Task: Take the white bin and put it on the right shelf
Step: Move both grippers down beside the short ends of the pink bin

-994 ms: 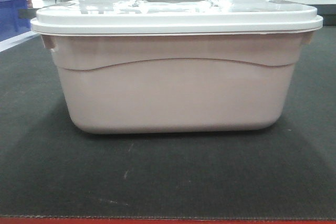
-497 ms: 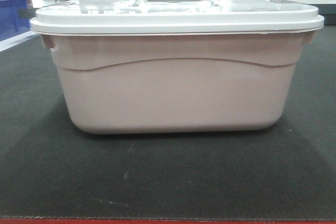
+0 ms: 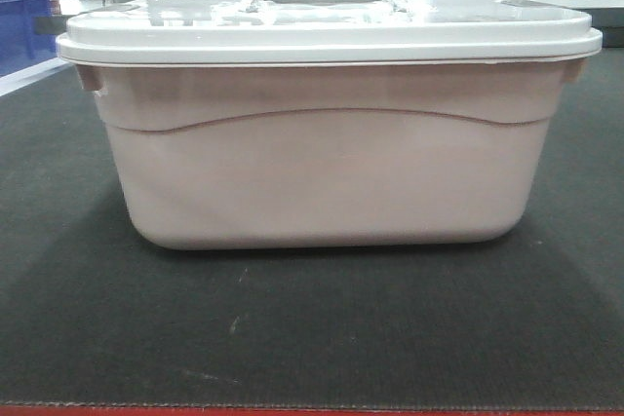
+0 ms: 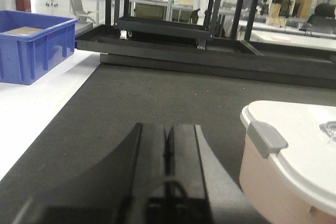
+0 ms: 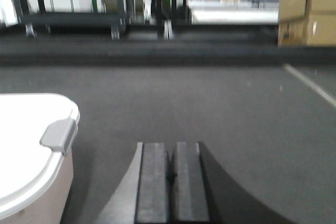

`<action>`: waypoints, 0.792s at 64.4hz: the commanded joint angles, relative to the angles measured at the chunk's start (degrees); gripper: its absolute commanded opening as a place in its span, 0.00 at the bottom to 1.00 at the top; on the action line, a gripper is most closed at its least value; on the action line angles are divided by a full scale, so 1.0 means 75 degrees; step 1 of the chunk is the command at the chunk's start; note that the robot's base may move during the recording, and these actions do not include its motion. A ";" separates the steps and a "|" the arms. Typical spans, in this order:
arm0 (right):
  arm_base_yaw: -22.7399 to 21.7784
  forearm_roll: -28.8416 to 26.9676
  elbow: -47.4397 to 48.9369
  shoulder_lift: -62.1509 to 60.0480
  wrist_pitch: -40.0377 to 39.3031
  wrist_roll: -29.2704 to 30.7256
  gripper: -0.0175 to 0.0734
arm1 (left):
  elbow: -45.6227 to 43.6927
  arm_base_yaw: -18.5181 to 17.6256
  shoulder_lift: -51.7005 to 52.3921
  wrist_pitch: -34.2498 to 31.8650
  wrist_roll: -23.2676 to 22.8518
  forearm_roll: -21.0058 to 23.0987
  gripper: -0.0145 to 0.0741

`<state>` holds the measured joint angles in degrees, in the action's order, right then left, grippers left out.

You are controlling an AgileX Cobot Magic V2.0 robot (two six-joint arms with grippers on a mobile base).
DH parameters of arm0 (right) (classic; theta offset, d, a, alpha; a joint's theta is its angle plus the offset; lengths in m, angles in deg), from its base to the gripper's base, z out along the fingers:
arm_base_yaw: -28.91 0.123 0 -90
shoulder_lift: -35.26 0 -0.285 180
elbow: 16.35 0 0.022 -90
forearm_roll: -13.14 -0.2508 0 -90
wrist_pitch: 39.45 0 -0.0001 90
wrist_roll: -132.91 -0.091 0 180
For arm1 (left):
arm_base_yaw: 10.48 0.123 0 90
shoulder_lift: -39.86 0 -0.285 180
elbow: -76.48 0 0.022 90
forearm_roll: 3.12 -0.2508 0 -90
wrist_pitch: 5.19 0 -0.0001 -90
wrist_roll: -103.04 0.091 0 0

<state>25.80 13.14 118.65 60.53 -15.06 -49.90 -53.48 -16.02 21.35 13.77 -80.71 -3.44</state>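
Squarely in the front view, the white bin (image 3: 322, 172) sits lidded on the dark mat (image 3: 312, 338). At the left wrist, the left hand (image 4: 167, 132) has its fingers pressed together, empty. The bin's corner lies just to its right, and a blue bin (image 4: 34, 43) well to its left. At the right wrist, the right hand (image 5: 171, 148) is likewise closed on nothing, with the bin just to its left.

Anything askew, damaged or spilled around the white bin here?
Nothing stands out. The white bin sits level on the dark mat with its lid seated flat; the left gripper and right gripper are shut, beside it, not touching.
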 commanded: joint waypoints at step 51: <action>-0.0039 0.0102 0.4729 0.6674 0.4682 0.0063 0.26 | -0.6254 -0.0060 -0.8113 0.4822 -0.0018 0.1278 0.02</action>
<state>25.80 13.14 151.98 109.69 20.32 -49.90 -97.94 -16.02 -37.89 51.66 -80.71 3.56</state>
